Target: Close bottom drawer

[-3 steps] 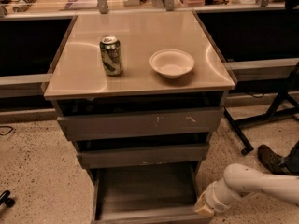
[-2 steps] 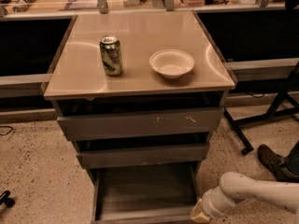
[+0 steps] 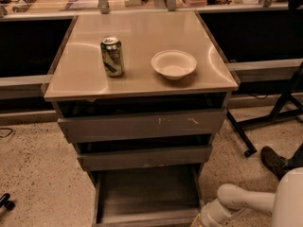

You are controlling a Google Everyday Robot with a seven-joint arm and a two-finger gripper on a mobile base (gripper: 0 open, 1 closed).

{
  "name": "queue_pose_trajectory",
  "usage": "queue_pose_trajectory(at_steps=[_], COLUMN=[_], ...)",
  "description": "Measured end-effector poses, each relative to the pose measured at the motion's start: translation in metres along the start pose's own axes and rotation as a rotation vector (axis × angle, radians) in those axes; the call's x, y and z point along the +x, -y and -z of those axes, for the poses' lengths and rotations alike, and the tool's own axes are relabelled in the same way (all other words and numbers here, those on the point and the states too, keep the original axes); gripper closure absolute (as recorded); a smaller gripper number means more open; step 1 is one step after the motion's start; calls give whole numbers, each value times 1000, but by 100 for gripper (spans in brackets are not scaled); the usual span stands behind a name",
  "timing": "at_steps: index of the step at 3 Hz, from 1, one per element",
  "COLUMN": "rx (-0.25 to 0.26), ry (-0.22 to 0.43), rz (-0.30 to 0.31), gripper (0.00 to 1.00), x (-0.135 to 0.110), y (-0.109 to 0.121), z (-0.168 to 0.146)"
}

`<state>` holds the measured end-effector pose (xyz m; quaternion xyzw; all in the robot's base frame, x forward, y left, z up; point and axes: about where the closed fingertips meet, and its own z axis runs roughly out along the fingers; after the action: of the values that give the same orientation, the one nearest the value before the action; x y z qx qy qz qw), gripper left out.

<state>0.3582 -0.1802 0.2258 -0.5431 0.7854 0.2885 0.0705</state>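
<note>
Bottom drawer (image 3: 147, 195): lowest of three, pulled out; shallow, dull grey-brown metal tray.
Gripper (image 3: 202, 220): at the lower frame edge, just beside the drawer's right front corner; open or closed, cannot tell.
Arm (image 3: 246, 201): smooth white, rounded.
Cabinet top (image 3: 142, 37): glossy tan; green can (image 3: 112, 56) beside a pale round bowl (image 3: 173, 64).
Top drawer (image 3: 142, 126): scratched front.
Floor (image 3: 38, 174): speckled.

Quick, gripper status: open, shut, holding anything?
Gripper: low at the bottom edge of the view, by the right front corner of the pulled-out bottom drawer; its state cannot be told.
</note>
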Motion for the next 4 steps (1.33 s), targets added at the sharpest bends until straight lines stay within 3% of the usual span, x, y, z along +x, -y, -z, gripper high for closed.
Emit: queue_pose_trajectory(at_steps=[2, 3, 4], rx=[6, 8, 7], ry=[20, 65, 68], rz=[29, 138, 182], gripper=[100, 100, 100], x=[12, 18, 18], y=[-2, -2, -4], z=[-15, -30, -32])
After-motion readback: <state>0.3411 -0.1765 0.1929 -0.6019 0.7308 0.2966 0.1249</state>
